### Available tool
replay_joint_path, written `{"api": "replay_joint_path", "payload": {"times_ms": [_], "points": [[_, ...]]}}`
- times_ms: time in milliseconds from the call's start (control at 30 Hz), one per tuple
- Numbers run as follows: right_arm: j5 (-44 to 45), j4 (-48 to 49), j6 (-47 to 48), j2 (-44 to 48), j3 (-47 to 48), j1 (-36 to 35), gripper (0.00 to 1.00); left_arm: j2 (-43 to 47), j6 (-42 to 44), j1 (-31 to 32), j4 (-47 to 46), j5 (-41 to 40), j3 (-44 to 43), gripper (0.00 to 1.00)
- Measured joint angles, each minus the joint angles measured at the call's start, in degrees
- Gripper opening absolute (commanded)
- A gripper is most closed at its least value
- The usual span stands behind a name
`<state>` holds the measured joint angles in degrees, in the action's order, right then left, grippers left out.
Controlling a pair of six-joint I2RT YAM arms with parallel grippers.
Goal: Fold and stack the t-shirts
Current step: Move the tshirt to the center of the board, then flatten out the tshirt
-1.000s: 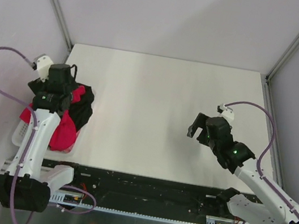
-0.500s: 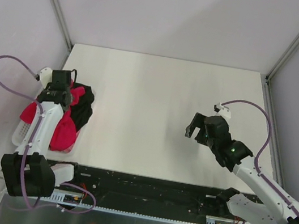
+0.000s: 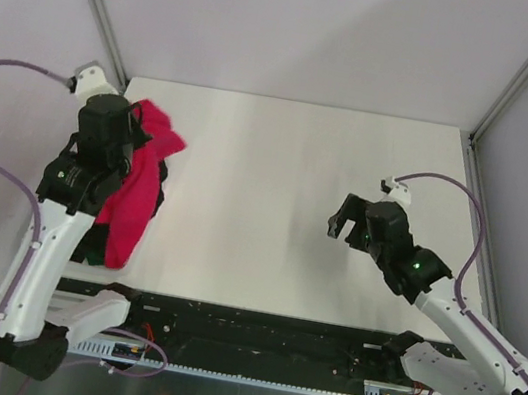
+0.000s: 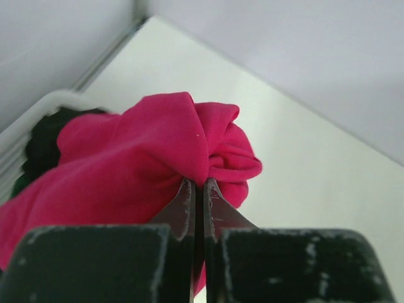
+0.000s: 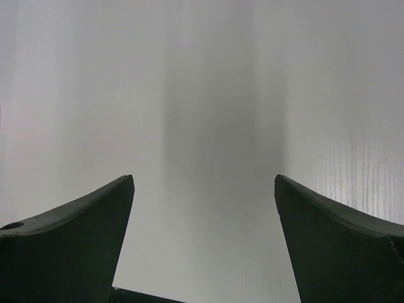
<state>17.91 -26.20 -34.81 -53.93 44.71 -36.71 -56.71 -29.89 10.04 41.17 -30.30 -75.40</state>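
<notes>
My left gripper (image 4: 199, 183) is shut on a bunched fold of the crimson-red t-shirt (image 4: 139, 158). In the top view that red t-shirt (image 3: 136, 202) hangs from the raised left gripper (image 3: 140, 136) at the table's left edge, its top flopping right and its tail trailing toward the near side. A dark t-shirt (image 3: 158, 188) lies under and beside it; it also shows at the left of the left wrist view (image 4: 44, 142). My right gripper (image 3: 346, 221) hovers open over bare table at the right, with nothing between its fingers (image 5: 204, 180).
The white basket's rim (image 4: 25, 123) curves round the dark shirt at the table's left edge; my left arm hides most of it from above. The white table (image 3: 277, 180) spreads between the two arms. Walls and frame posts stand close on both sides.
My left gripper has shut on the red t-shirt in the basket and lifted it up and toward the far side. The right arm has barely moved.
</notes>
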Motion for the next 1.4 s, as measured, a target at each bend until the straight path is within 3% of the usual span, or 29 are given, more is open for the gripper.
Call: {"api": "replay_joint_path", "payload": {"times_ms": [233, 433, 467, 533, 600, 633, 733, 867, 1000, 1233, 1400], "points": [[1.5, -0.2, 1.0, 0.0, 5.2, 0.7, 0.97, -2.5, 3.4, 21.9, -0.8, -3.7, -12.5, 0.0], [4.0, -1.9, 1.4, 0.9, 9.0, 2.1, 0.96, -9.7, 4.5, 37.2, -4.3, -5.0, -15.7, 0.0], [4.3, -2.4, 1.4, 1.2, 9.3, 2.3, 0.96, -11.6, 4.5, 38.7, -4.7, -4.3, -15.7, 0.07], [5.0, -3.1, 1.4, 1.8, 9.5, 2.4, 0.96, -15.6, 4.4, 40.2, -6.3, -1.8, -15.5, 0.4], [5.5, -4.0, 1.2, 2.1, 9.6, 2.4, 0.95, -19.8, 4.3, 40.9, -7.6, 1.2, -15.2, 0.69], [5.7, -4.6, 1.1, 2.1, 9.6, 2.4, 0.95, -22.3, 4.4, 40.9, -8.4, 2.8, -15.0, 0.78], [5.8, -6.6, 0.4, 1.7, 9.6, 2.4, 0.94, -28.3, 4.5, 40.8, -10.1, 7.3, -13.7, 0.9], [6.6, -9.8, -0.8, 0.3, 9.6, 1.4, 0.94, -28.4, 4.1, 39.3, -10.4, 11.4, -8.1, 0.9], [7.3, -11.0, -1.9, -2.7, 9.6, -2.3, 0.91, -21.1, 1.5, 34.2, -11.3, 13.8, 1.7, 0.88], [8.2, -7.1, -5.9, -15.8, 9.6, -18.9, 0.83, -5.8, -4.0, 28.2, -11.5, 15.0, 20.5, 0.85], [7.0, -1.9, -8.2, -26.7, 9.7, -27.6, 0.77, 0.4, -6.4, 22.2, -10.5, 16.5, 28.4, 0.84]]}}
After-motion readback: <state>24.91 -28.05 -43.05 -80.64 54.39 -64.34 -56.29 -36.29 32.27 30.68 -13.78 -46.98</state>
